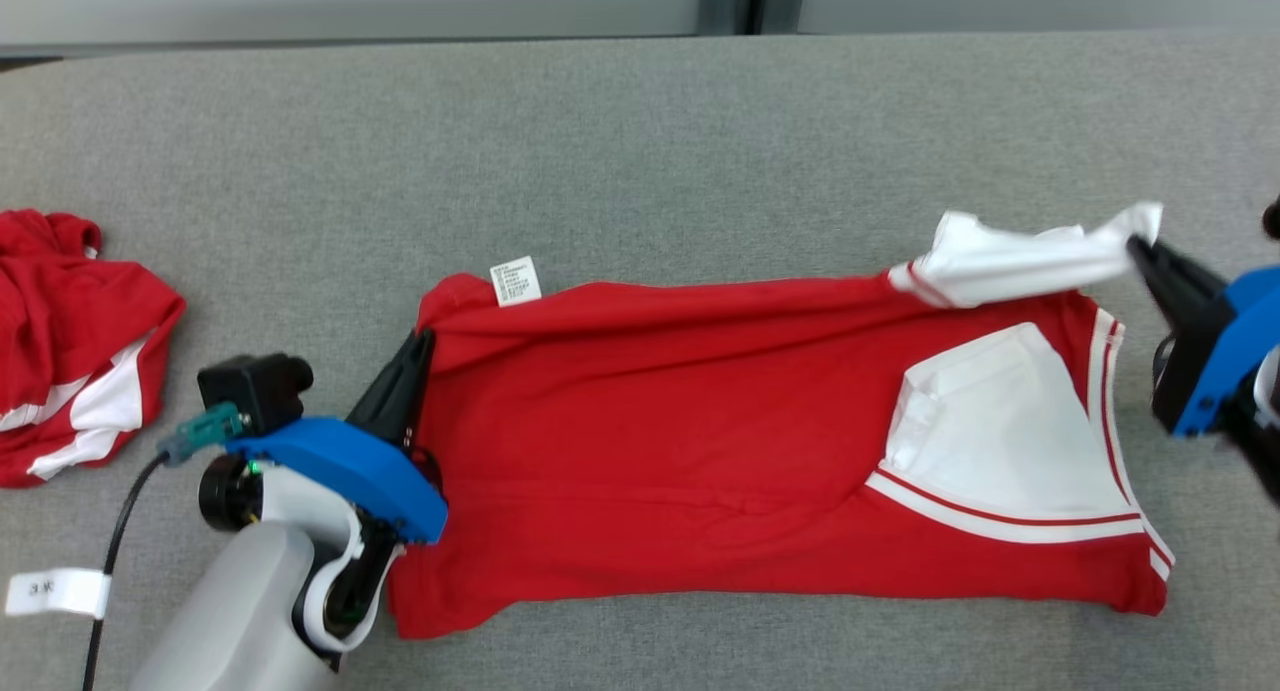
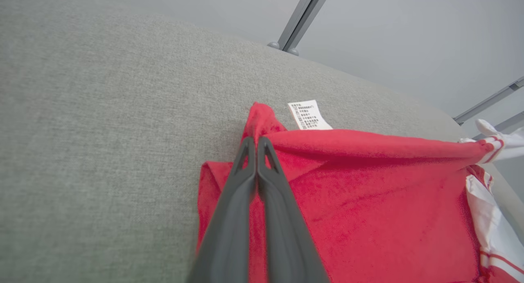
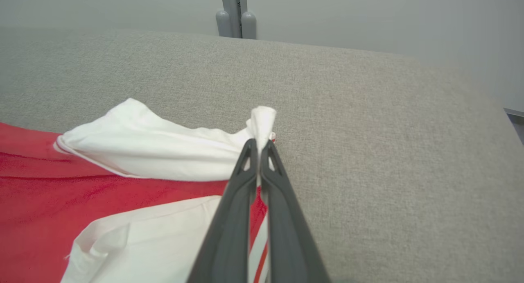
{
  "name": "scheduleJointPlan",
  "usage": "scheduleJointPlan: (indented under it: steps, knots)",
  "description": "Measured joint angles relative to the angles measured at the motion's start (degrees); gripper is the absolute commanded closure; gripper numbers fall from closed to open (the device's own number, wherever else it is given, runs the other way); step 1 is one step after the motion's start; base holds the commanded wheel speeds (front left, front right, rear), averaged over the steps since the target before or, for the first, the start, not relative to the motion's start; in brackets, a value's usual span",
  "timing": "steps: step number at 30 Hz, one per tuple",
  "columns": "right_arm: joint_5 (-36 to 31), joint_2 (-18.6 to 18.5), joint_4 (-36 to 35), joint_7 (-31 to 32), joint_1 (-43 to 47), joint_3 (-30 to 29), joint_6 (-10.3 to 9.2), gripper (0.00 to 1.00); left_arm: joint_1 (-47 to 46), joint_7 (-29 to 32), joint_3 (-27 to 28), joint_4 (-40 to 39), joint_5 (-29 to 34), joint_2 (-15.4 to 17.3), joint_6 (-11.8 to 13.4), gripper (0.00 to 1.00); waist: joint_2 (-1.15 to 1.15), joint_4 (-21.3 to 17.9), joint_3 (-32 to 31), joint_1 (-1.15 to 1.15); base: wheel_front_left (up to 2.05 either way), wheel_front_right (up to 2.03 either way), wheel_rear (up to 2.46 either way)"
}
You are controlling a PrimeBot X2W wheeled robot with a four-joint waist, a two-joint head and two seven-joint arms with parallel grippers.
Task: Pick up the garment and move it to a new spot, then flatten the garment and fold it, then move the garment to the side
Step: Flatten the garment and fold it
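Note:
The garment (image 1: pixel 700 421) is a red shirt with white sleeves and striped trim, spread lengthwise across the grey table. My left gripper (image 1: pixel 420 343) is shut on its left end, near the far corner below the white care label (image 1: pixel 516 279); in the left wrist view the closed fingertips (image 2: pixel 256 146) pinch a raised red fold (image 2: pixel 262 119). My right gripper (image 1: pixel 1140 246) is shut on the tip of the white sleeve (image 1: pixel 1020 261) at the garment's right end, lifted off the table. In the right wrist view the white tip (image 3: pixel 262 121) pokes out past the shut gripper (image 3: pixel 258 146).
A second red and white garment (image 1: pixel 70 341) lies crumpled at the table's left edge. A white tag (image 1: pixel 55 591) and a black cable (image 1: pixel 115 551) sit by my left forearm. Grey table surface (image 1: pixel 640 141) stretches behind the shirt.

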Motion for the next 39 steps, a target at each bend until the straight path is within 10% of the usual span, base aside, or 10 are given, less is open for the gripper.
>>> scheduleJointPlan:
  steps: [16, 18, 19, 20, 21, 39]
  knots:
    - [-2.8, 9.3, -19.5, 8.1, 22.0, -9.5, 0.0, 0.96, 8.3, -2.5, 1.1, -0.9, -2.5, -0.5, 2.9, 1.0, 0.0, -1.9, -3.7, 0.0, 0.0, 0.0, 0.0]
    - [-3.5, 10.0, -20.4, 8.7, 23.4, -10.1, 0.0, 0.05, 8.9, -2.3, 1.1, -0.9, -2.8, -0.7, 3.6, 1.0, 0.0, -2.0, -4.0, 0.0, 0.0, 0.0, 0.0]
    - [-3.6, 10.4, -20.6, 9.3, 24.1, -10.4, 0.0, 0.0, 9.3, -2.4, 1.1, -0.9, -2.8, -0.8, 3.8, 0.96, 0.0, -2.1, -4.1, 0.0, 0.0, 0.0, 0.0]
    - [-3.7, 10.9, -20.7, 10.1, 24.9, -10.7, 0.0, 0.0, 9.7, -2.4, 1.3, -0.9, -3.0, -0.9, 4.2, 0.64, 0.0, -2.1, -4.3, 0.0, 0.0, 0.0, 0.0]
    - [-3.8, 11.4, -20.9, 10.5, 25.6, -11.0, 0.0, 0.0, 10.1, -2.0, 1.2, -0.8, -3.4, -0.9, 4.2, 0.0, 0.0, -2.1, -4.4, 0.0, 0.0, 0.0, 0.0]
    - [-10.8, 14.4, -15.5, 15.1, 22.3, -14.2, -0.01, 0.0, 11.8, -12.6, 3.9, -6.2, 9.8, 1.4, 5.5, 0.0, 0.0, -0.5, -8.6, 0.0, 0.0, 0.0, 0.0]
